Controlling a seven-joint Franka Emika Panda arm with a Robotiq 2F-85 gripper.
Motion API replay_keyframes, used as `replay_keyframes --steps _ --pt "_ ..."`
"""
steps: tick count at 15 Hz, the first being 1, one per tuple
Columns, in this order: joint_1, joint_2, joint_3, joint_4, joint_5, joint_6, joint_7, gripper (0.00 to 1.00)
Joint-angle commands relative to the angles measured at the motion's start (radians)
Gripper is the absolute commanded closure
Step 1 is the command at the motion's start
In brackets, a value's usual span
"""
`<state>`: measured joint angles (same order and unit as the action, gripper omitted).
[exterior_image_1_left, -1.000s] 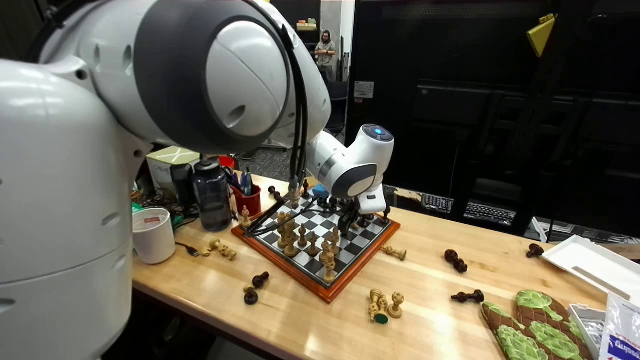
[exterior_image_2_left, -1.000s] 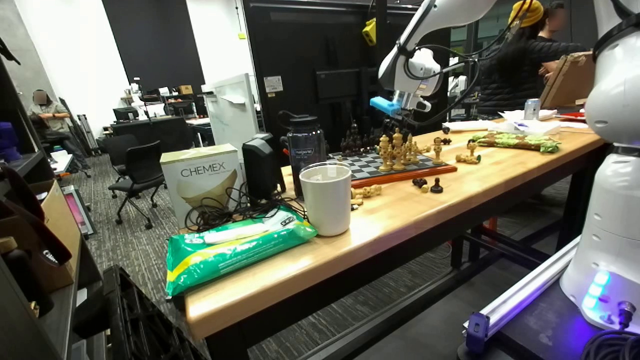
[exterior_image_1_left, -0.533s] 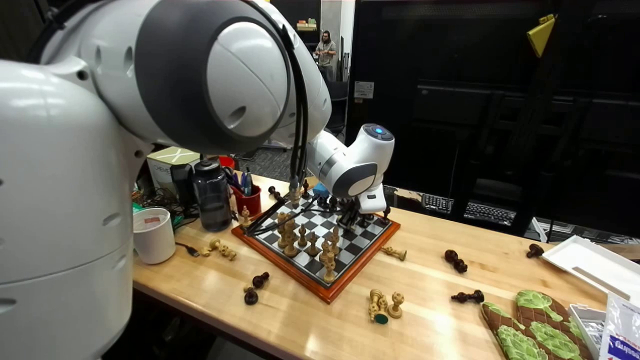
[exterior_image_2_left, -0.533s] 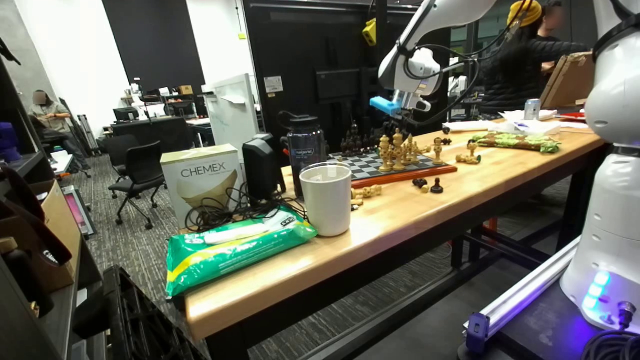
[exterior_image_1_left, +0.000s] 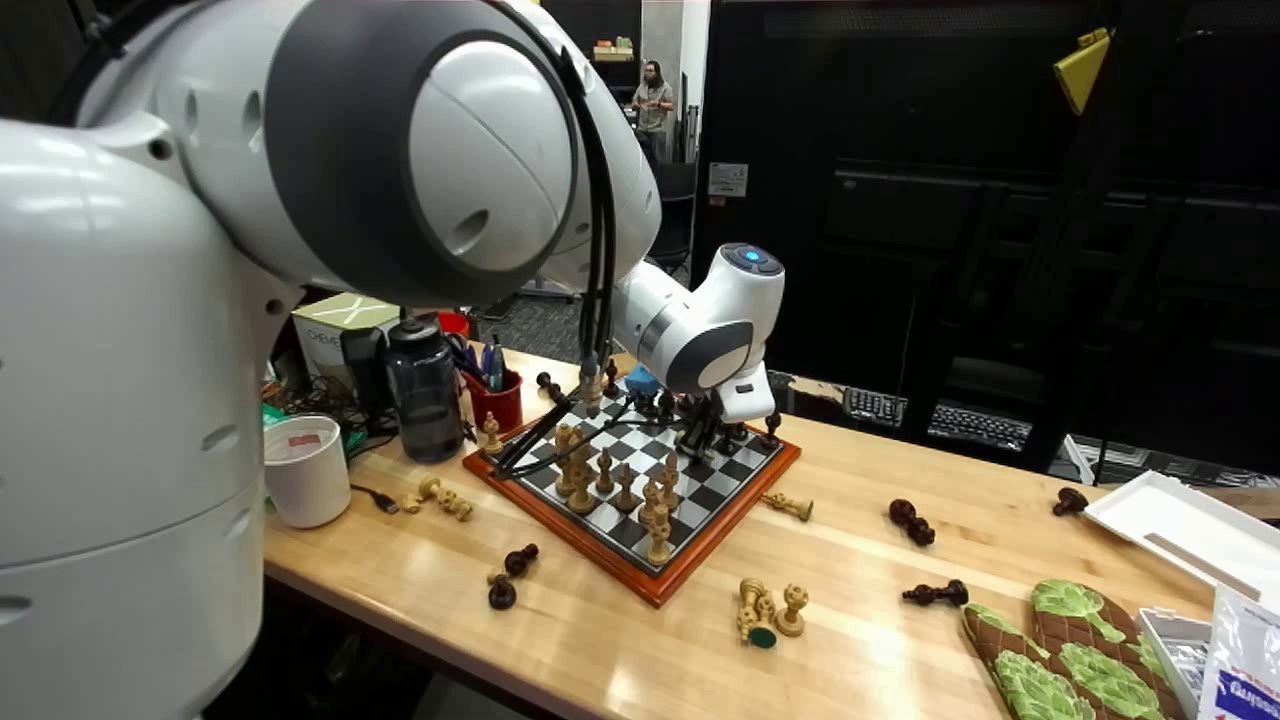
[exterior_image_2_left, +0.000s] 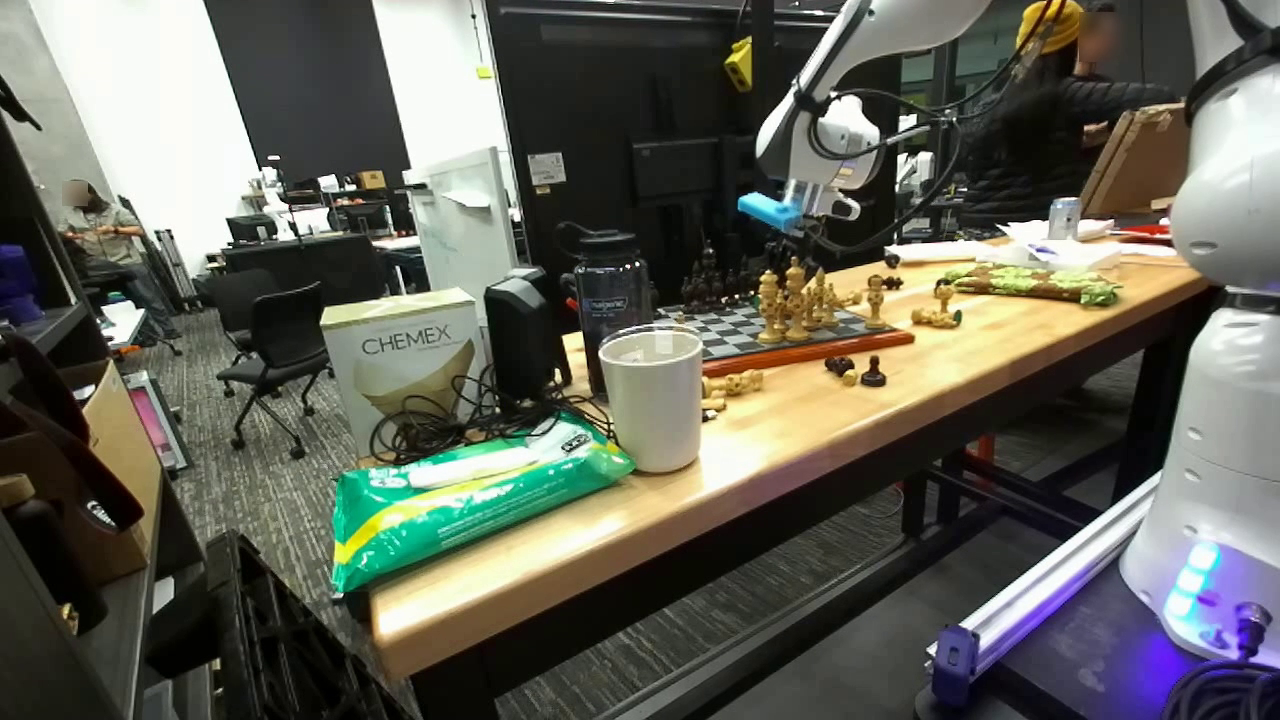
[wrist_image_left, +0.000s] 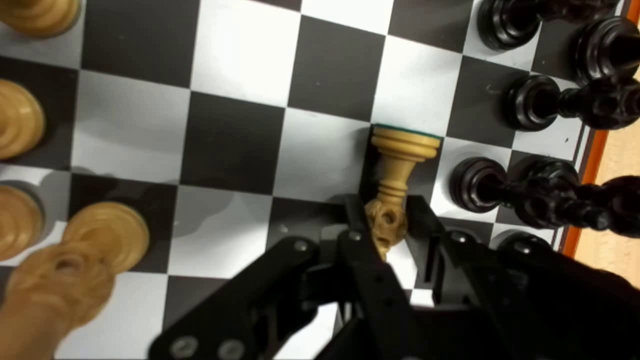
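1. In the wrist view, we see the jaws pinched close around a light chess piece (wrist_image_left: 394, 180). They are nearly together, with only the carved top of the piece filling the small gap.
2. This piece is tipped on its side. Its round foot, with a thin green edge, points to the top of the wrist view, over a dark square (wrist_image_left: 422, 172). We cannot tell whether it touches the chess board (wrist_image_left: 232, 145).
3. Toward the right of that view, we see dark chess pieces (wrist_image_left: 477, 185) standing near it. Toward the left, well apart from it, there are light standing pieces (wrist_image_left: 107, 235).
4. In an exterior view, the big white arm (exterior_image_1_left: 500, 180) bends over the board, and the jaws hang low by the dark pieces. We see that the board has a reddish wood edge and sits on the desk (exterior_image_1_left: 850, 640).
5. More pieces lie around the board: we spot dark toppled pieces (exterior_image_1_left: 910, 522) and light loose pieces (exterior_image_1_left: 790, 610).
6. On the desk we also see a red pen cup (exterior_image_1_left: 497, 405), a dark water bottle (exterior_image_1_left: 424, 400) and a white cup (exterior_image_1_left: 308, 485).
7. Farther along the desk we find a brown and green cloth (exterior_image_1_left: 1100, 670) and a white tray (exterior_image_1_left: 1200, 512).
8. In an exterior view, a green packet (exterior_image_2_left: 480, 490) lies in front of a box marked CHEMEX (exterior_image_2_left: 405, 355), beside some black wires (exterior_image_2_left: 425, 435).
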<state>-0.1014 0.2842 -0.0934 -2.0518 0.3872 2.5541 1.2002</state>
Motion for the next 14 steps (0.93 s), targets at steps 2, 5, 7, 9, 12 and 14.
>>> replay_keyframes --steps 2,5,7,9,12,14 --pt "0.039 -0.057 -0.032 -0.031 -0.106 0.006 0.027 0.94" --pt "0.056 -0.074 -0.044 -0.036 -0.177 -0.002 0.053 0.94" --pt "0.067 -0.087 -0.049 -0.041 -0.225 -0.001 0.072 0.94" --pt "0.078 -0.102 -0.056 -0.048 -0.283 -0.002 0.097 0.94" --pt "0.094 -0.127 -0.065 -0.063 -0.38 -0.001 0.15 0.94" --pt "0.106 -0.146 -0.072 -0.074 -0.462 -0.011 0.201 0.94"
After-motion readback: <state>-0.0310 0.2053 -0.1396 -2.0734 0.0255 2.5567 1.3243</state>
